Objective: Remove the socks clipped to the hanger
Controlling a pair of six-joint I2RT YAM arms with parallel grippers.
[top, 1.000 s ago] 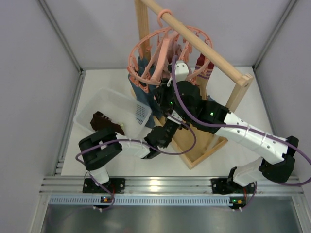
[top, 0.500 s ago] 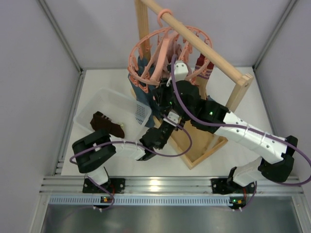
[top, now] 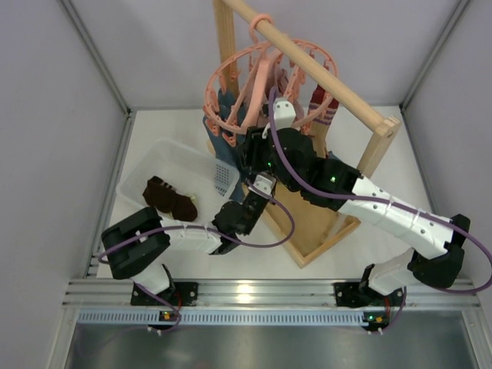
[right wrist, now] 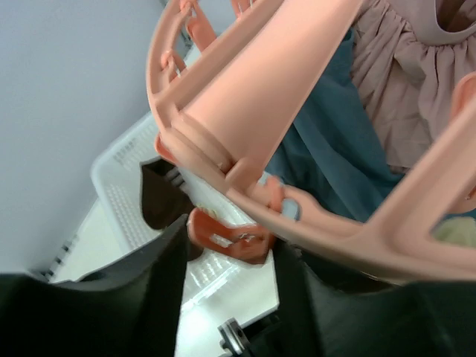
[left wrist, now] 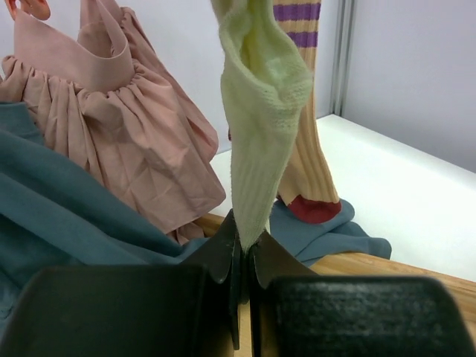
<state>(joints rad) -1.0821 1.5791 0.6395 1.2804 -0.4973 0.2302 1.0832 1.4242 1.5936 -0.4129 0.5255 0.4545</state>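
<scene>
The salmon-pink hanger hangs by its hook from the wooden rail. A pale cream sock hangs from it, and my left gripper is shut on its lower tip. In the top view the left gripper sits under the hanger. A striped sock with a red toe hangs just behind. My right gripper is at the hanger ring, its fingers spread around a clip peg. A dark brown sock lies in the white basket.
A dusty-pink garment and a large blue-grey cloth hang left of the cream sock. The wooden rack frame crosses the table behind both arms, its base bar under the socks. White walls close in the table on three sides.
My left gripper has gone from wide open to shut on the cream sock's tip, and the left arm's elbow has swung leftward. The right fingers have spread a little around the peg.
</scene>
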